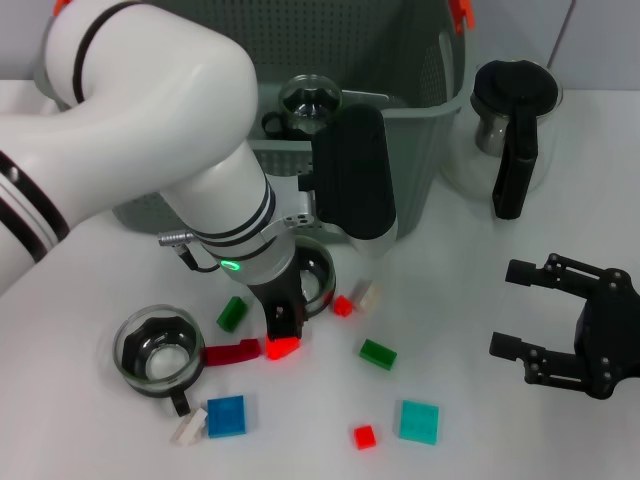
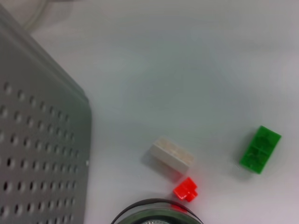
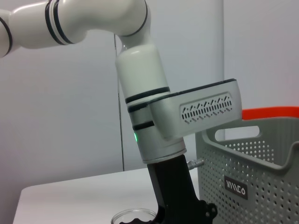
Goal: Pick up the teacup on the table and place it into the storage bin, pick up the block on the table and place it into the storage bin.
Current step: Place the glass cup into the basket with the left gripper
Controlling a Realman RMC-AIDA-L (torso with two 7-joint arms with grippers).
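My left gripper (image 1: 283, 338) hangs over a teacup (image 1: 318, 275) just near of the bin (image 1: 420, 120); whether it's spread, I cannot tell. Right gripper (image 1: 530, 315) idles, spread. Next: drop and pinch the rim.

One marking on show: a small black label (image 3: 235, 189) on the perforated wall of the storage bin (image 3: 261, 186), just below its handle slot. It carries white marks, angular strokes that cannot be made out as letters. No other text or numbers can be read.
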